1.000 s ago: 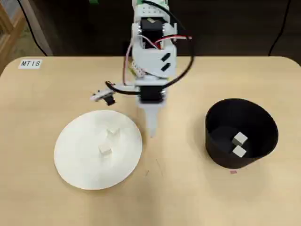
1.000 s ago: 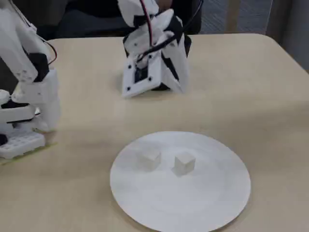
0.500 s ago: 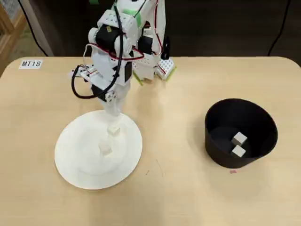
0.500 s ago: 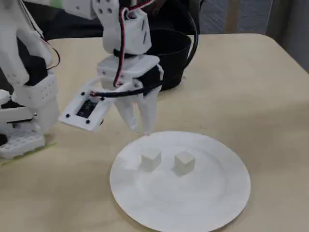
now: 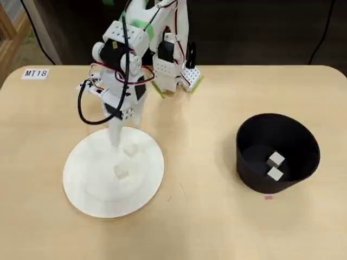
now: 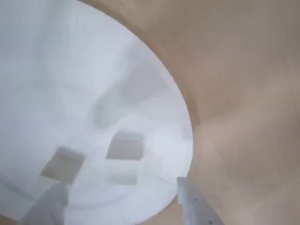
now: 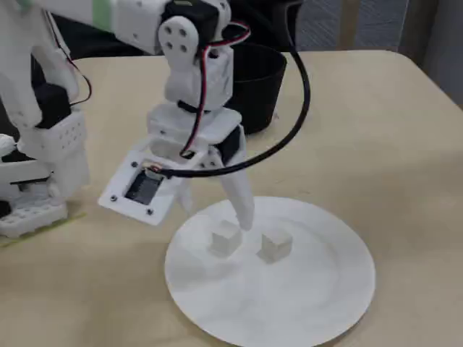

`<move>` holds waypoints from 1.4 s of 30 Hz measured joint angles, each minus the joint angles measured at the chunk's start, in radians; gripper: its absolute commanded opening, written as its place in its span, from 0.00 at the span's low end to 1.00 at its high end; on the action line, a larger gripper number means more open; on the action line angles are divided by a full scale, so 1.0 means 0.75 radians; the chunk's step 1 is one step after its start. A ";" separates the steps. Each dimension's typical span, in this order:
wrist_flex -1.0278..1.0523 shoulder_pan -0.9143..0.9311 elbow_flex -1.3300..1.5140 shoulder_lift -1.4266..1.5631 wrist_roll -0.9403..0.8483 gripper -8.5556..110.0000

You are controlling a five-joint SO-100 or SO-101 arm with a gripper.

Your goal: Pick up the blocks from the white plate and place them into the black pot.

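Lab or classroom bench, by the look of it. I sit clamped at the edge of a pale wood-laminate table (image 5: 217, 227) bearing an inventory label reading "MT18" (image 5: 35, 73); grey carpet (image 7: 376, 22) and loose cables (image 5: 325, 32) lie beyond.

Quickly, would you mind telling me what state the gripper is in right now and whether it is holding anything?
Gripper: open and holding nothing, its fingers on either side of a block on the white plate.

You have four blocks: two (image 5: 130, 150) (image 5: 120, 172) on the one white plate (image 5: 87, 189), two (image 5: 276, 159) (image 5: 275, 174) in the one black pot (image 5: 303, 149).
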 measured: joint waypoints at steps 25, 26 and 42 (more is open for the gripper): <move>0.131 -0.018 -0.151 -0.239 -0.059 0.32; 0.121 -0.020 -0.155 -0.245 -0.059 0.32; -0.088 -0.018 -0.155 -0.325 0.025 0.05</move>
